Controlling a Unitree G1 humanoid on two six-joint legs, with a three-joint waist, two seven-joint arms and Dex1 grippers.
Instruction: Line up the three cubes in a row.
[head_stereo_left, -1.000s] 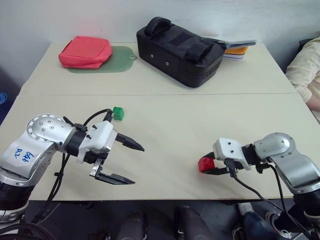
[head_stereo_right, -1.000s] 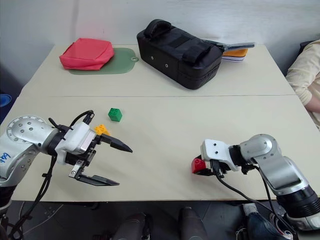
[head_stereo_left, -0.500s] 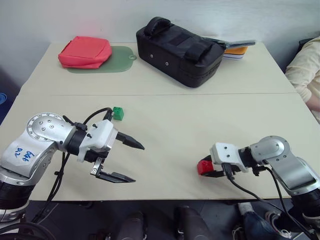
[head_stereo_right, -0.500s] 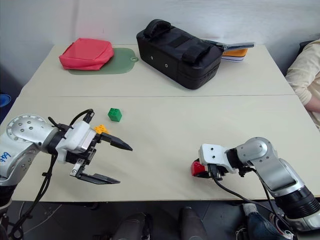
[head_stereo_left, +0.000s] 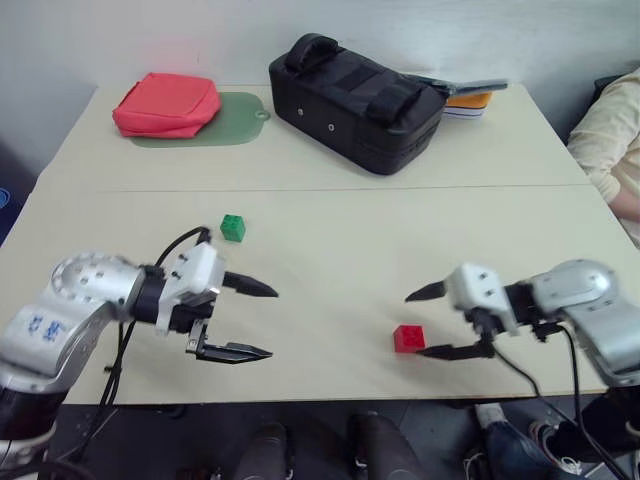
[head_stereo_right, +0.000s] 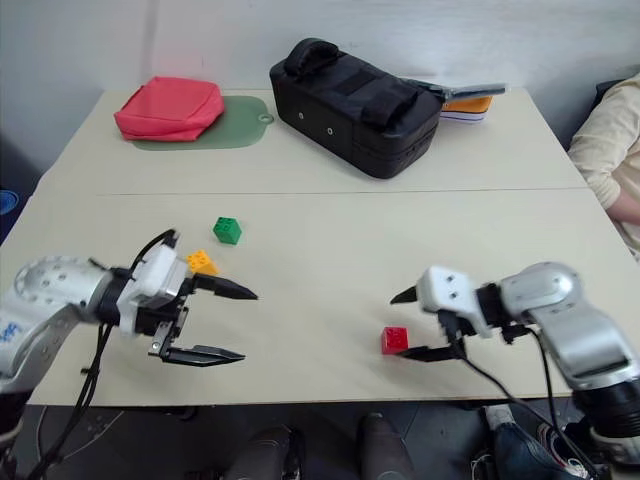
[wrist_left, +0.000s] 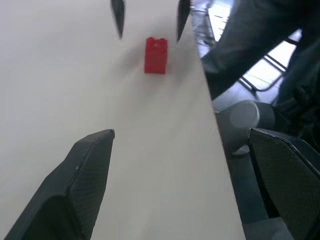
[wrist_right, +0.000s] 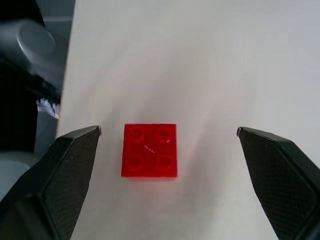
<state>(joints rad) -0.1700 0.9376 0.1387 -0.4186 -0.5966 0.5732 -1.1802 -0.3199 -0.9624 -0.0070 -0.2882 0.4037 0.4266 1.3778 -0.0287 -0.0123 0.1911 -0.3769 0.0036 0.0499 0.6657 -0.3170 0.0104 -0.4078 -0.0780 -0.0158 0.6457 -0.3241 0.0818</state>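
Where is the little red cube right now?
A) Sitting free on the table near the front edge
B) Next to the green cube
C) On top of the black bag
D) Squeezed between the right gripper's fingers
A: the red cube sits studs-up on the table, with the right gripper open wide and its fingers clear of it on both sides.

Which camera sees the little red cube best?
The right wrist view: the red cube sits large, with its four studs facing the camera. The eye views show it small on the table; the left wrist view shows it far off, side-on.
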